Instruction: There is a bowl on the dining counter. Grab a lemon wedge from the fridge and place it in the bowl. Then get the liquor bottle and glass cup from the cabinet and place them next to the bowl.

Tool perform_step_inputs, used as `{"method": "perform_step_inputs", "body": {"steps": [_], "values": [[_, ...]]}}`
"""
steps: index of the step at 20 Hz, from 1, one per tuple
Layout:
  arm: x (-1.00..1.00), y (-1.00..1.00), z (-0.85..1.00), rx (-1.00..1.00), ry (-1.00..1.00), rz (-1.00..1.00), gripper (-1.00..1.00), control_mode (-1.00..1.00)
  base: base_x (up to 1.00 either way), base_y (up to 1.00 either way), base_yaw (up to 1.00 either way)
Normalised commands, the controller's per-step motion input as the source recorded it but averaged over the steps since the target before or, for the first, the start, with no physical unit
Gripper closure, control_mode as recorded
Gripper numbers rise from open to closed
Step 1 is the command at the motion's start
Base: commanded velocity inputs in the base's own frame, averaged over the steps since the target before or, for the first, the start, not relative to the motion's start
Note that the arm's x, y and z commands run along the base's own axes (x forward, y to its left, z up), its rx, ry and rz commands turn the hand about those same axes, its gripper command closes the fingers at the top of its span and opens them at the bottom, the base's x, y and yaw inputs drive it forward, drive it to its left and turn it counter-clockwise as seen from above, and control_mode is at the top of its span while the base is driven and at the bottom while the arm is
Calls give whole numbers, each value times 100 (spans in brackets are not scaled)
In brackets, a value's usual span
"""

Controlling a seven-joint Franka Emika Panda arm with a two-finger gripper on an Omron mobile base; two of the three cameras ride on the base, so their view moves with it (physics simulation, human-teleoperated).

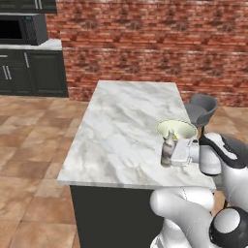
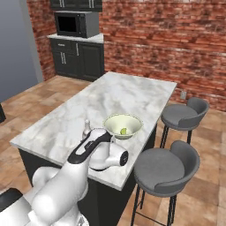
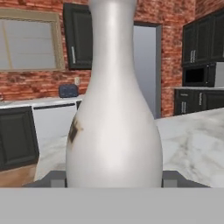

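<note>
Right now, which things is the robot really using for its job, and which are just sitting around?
For the job:
bowl on the dining counter
lemon wedge inside the bowl
liquor bottle, upright beside the bowl, between the fingers of the gripper

Just sitting around:
two stools
microwave
toaster

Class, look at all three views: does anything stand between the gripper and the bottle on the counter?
Nothing visible does. The bottle stands upright directly between the fingers of the gripper, on the counter beside the bowl. Whether the pads touch it cannot be told.
</note>
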Motion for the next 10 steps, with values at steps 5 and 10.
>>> {"method": "perform_step_inputs", "body": {"steps": [5, 10], "values": [[17, 7, -44, 2, 0, 8, 100, -100, 0, 0, 0], [7, 0, -17, 0, -10, 4, 100, -100, 0, 0, 0]]}}
